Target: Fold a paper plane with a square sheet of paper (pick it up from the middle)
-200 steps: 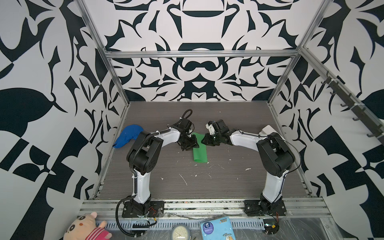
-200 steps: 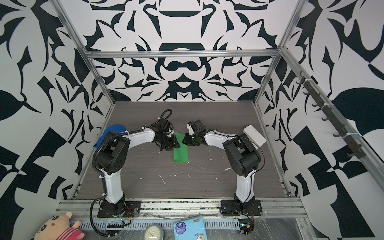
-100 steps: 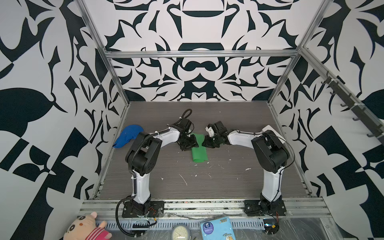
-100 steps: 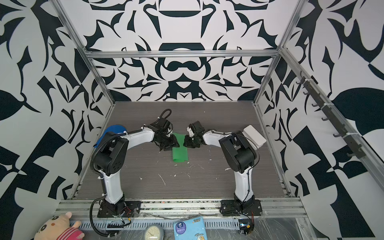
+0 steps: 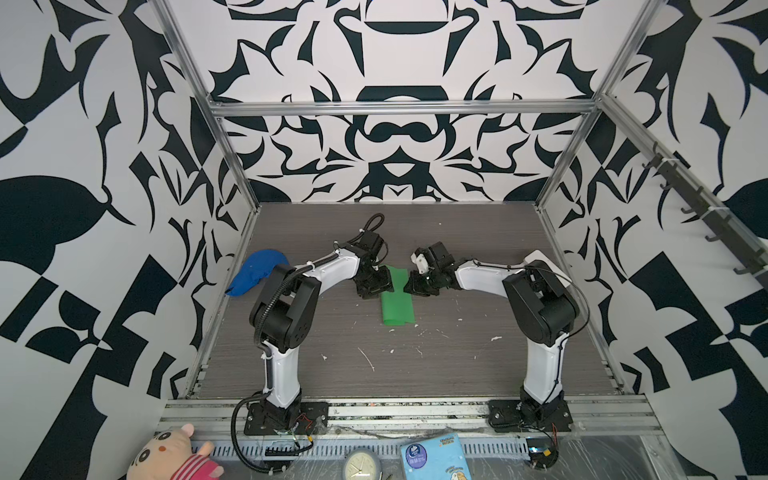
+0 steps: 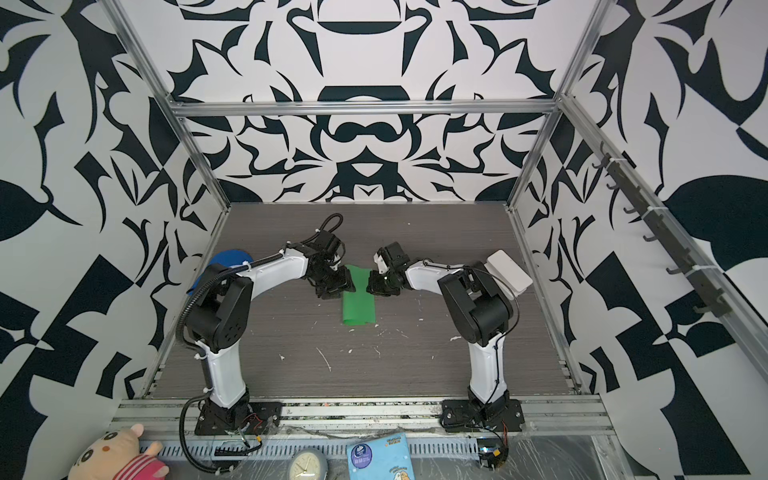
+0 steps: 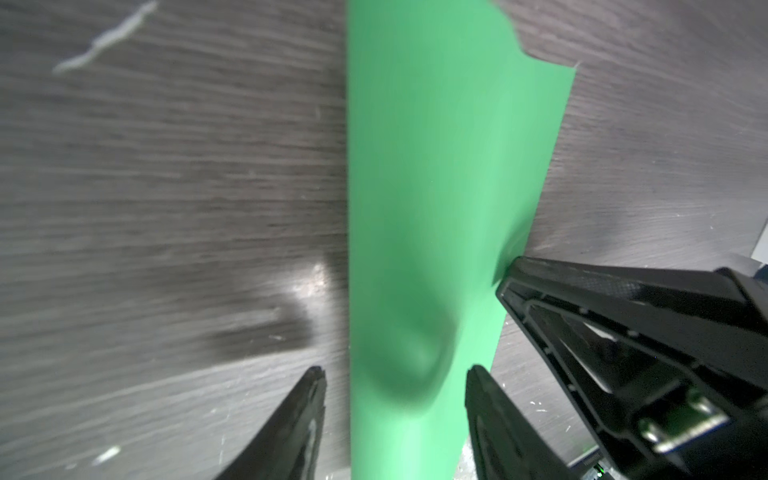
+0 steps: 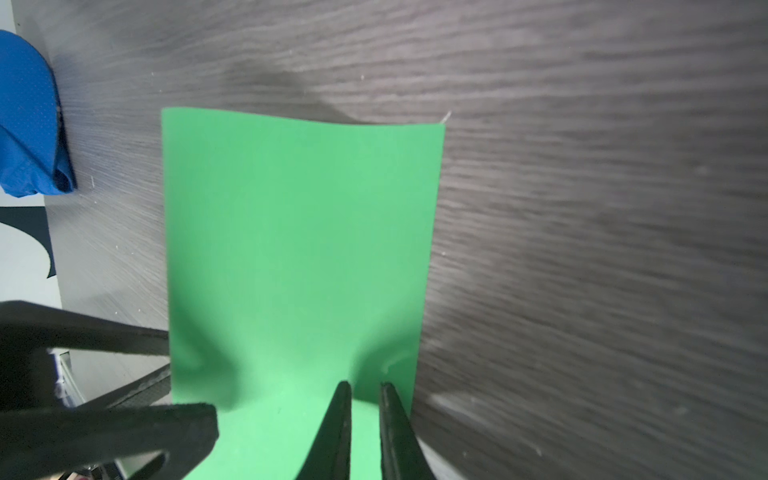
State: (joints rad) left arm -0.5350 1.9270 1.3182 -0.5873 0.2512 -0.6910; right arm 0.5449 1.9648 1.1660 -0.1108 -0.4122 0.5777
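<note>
- The green paper (image 5: pixel 398 305) lies in the middle of the table (image 5: pixel 478 365) as a long narrow strip, running near to far.
- At its near end two edges sit slightly out of line, as the top views show.
- The left gripper (image 5: pixel 380 283) is low at the strip's far left edge, with its jaws spread apart.
- In the left wrist view one fingertip (image 7: pixel 313 384) is over bare table and the other (image 7: pixel 478 384) is over the paper's edge. They grasp nothing.
- The right gripper (image 5: pixel 412 286) is low at the strip's far right edge, facing the left one across the paper.
- In the right wrist view (image 8: pixel 365 386) its jaws are almost together, with only a thin slit between them.
- Its tips are down on the paper, which puckers around them. I cannot tell whether they actually pinch it.
- A blue cap (image 5: pixel 257 272) lies at the left edge of the table, well apart from the paper.
- A white box (image 6: pixel 509 270) sits at the right edge, beside the right arm.
- White scraps (image 5: pixel 365 357) dot the table nearer than the strip.
- A plush toy (image 5: pixel 166 455), a clock (image 5: pixel 361 465) and a blue packet (image 5: pixel 434 459) lie off the table at the near side.
</note>
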